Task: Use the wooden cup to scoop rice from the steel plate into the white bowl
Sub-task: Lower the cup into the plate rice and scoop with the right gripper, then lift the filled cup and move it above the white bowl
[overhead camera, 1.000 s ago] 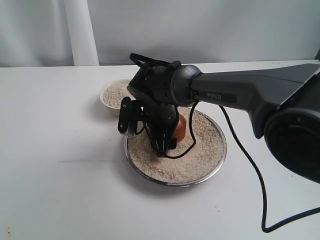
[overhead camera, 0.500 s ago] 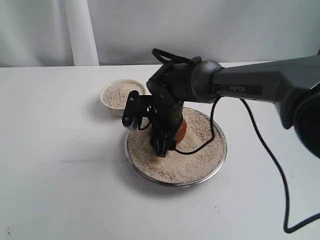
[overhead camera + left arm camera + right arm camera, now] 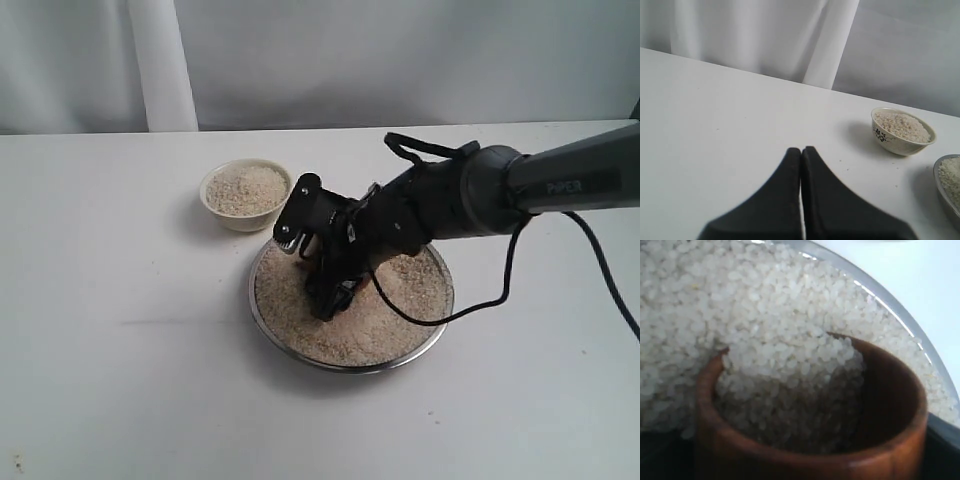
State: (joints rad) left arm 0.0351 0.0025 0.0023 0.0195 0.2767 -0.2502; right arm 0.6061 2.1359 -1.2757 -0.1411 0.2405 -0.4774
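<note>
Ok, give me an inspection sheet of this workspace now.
Surface: white table.
Job's things: wide shiny steel plate holding pale rice; small cream-white bowl part-filled with rice; reddish-brown wooden cup dug into the plate's rice, grains inside.
Clutter: nothing seen.
Grippers: right gripper holding the cup, jaws wide; left gripper shut, empty, above the table.
Cables: black cable looping from the right arm across the plate.
Surroundings: white curtain behind.

The cup, reddish-brown wood, lies tipped in the shiny plate, its mouth dug into the pale rice, grains spilling inside. The cream bowl near the plate holds rice.
</note>
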